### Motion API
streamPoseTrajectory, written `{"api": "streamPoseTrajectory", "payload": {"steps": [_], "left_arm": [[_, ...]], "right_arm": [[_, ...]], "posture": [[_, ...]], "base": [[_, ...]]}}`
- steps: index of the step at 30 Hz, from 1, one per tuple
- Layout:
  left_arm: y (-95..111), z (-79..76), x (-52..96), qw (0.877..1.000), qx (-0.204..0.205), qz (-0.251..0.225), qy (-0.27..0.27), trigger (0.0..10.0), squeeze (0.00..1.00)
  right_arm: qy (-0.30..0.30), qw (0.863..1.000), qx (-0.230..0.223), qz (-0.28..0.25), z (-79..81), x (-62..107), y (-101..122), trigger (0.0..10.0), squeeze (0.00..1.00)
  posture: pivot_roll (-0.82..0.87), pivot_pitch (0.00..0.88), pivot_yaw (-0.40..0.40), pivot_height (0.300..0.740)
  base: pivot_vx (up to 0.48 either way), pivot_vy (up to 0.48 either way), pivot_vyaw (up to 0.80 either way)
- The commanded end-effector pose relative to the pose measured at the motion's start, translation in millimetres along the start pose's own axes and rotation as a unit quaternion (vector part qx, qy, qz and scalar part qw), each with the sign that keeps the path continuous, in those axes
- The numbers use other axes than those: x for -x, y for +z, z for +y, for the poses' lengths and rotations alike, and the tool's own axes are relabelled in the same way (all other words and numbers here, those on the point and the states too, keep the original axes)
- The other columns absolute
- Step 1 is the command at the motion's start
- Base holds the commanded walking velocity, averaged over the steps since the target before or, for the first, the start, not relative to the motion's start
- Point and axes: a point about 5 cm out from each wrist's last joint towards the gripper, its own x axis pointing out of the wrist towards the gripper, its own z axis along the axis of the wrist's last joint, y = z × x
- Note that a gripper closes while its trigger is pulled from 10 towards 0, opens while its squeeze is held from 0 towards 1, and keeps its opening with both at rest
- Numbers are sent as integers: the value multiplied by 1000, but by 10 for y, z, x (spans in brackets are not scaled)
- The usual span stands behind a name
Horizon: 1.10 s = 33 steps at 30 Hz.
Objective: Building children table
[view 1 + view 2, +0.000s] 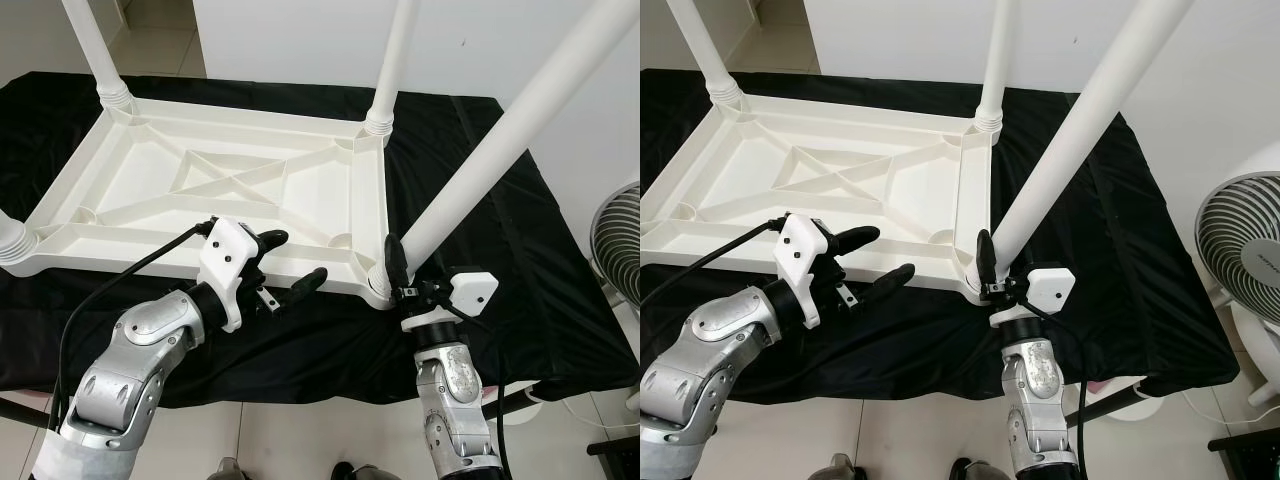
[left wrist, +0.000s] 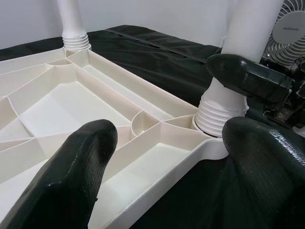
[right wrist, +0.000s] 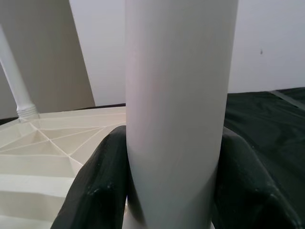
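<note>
Fingers of the right gripper (image 1: 398,272) clenched the near-right leg (image 1: 480,165) at lower centre, steadying it in its socket; the left gripper (image 1: 290,262) gaped beside the tabletop (image 1: 200,190).

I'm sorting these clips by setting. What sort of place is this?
Probably a room in a home used as a work spot: a white plastic tabletop lies upside down on a black cloth, a white fan stands on a pale tiled floor, and plain white walls stand behind.

Three table legs (image 1: 480,150) run past the frame's top edge.
</note>
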Motion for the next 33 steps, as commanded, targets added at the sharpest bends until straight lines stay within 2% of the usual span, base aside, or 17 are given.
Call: {"api": "streamPoseTrajectory", "payload": {"steps": [1, 2, 5, 8, 16, 22, 33], "left_arm": [[3, 7, -1, 1000, 0, 5, 0, 10000, 0], [4, 8, -1, 1000, 0, 5, 1, 10000, 0], [4, 8, -1, 1000, 0, 5, 2, 10000, 0], [6, 9, 7, 1000, 1, 4, 7, 10000, 0], [13, 18, 13, 1000, 0, 4, 9, 10000, 0], [16, 25, 17, 1000, -1, 4, 9, 10000, 0], [19, 26, 15, 1000, -1, 4, 7, 10000, 0]], "right_arm": [[-7, 996, 32, 80, -98, 180, -251, 10000, 0], [4, 995, 53, 85, -93, 173, -260, 10000, 0], [12, 994, 68, 87, -93, 170, -265, 10000, 0], [47, 989, 103, 92, -100, 204, -293, 10000, 0], [53, 988, 104, 101, -124, 250, -335, 10000, 0], [44, 988, 96, 110, -141, 285, -377, 10000, 0], [-1, 990, 31, 134, -143, 201, -416, 10000, 0]], "posture": [[158, 148, -5, 740], [158, 148, -6, 740], [161, 148, -9, 740], [164, 151, -13, 740], [165, 151, -12, 740], [165, 151, -10, 740], [166, 148, -10, 740]], "base": [[0, 0, 0], [0, 0, 0], [0, 0, 0], [0, 0, 0], [0, 0, 0], [0, 0, 0], [0, 0, 0]]}}
